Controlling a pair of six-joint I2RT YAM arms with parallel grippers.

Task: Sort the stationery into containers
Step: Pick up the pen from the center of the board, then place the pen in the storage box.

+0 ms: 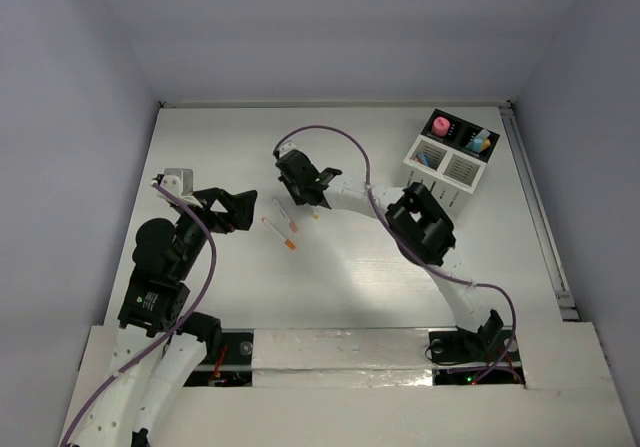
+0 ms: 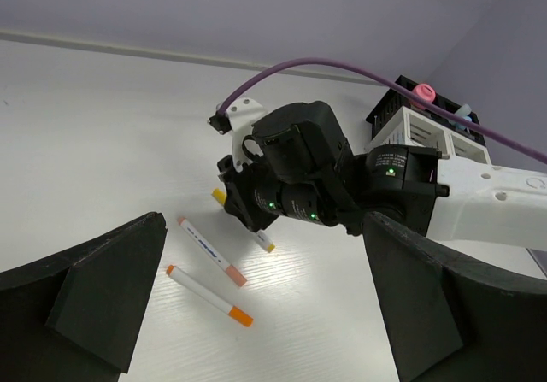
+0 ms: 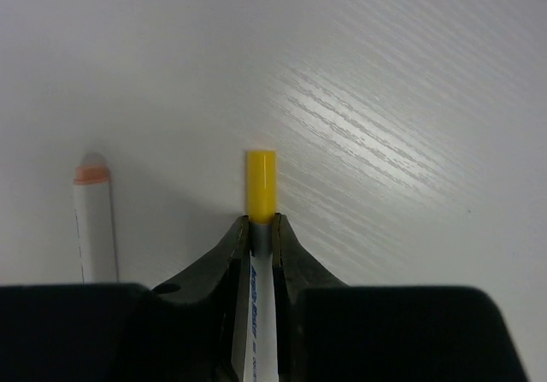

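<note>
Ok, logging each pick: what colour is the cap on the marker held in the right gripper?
The marker has a yellow cap; right wrist view shows it best.

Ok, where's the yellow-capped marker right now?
The yellow-capped marker is pinched in the right claw, near the centre of the top view, just right of the two orange-tipped markers lying loose.
</note>
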